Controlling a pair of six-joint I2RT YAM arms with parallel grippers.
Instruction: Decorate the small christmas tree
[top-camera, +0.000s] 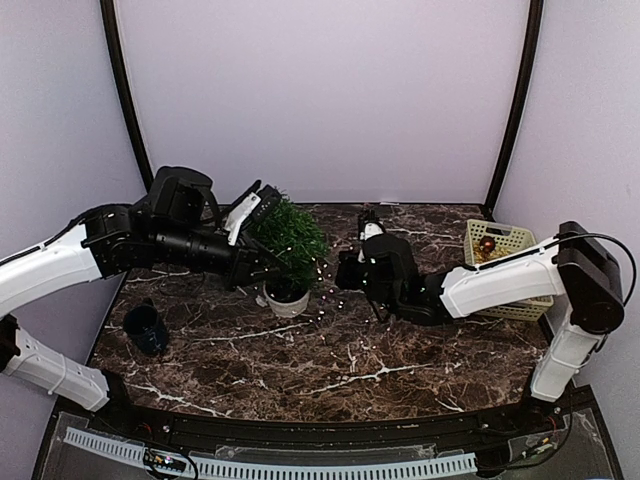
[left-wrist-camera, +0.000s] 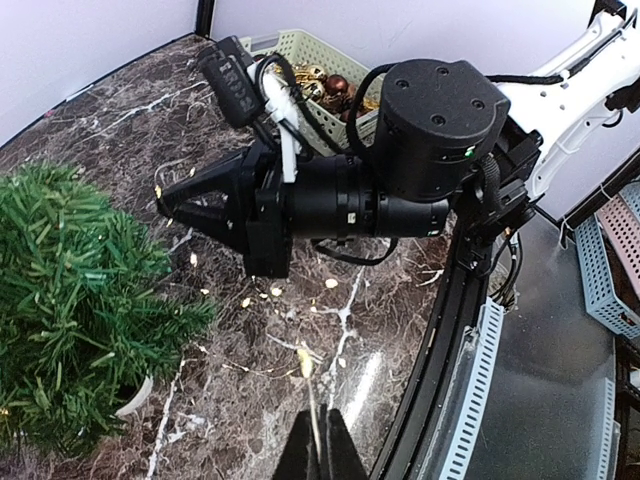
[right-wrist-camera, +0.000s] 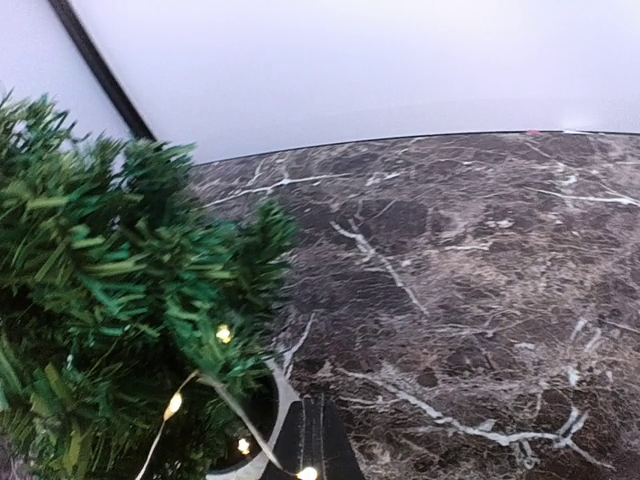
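The small christmas tree stands in its white pot at the table's middle; its green needles also fill the left of the left wrist view and of the right wrist view. A thin wire of warm fairy lights hangs off the tree's right side. My left gripper reaches in from the left and is shut on that wire. My right gripper sits just right of the pot, shut, with the lit wire running to its fingers.
A beige basket holding brown and gold baubles sits at the far right, seen too in the left wrist view. A dark cup stands front left. Blue crates lie beyond the table's near edge.
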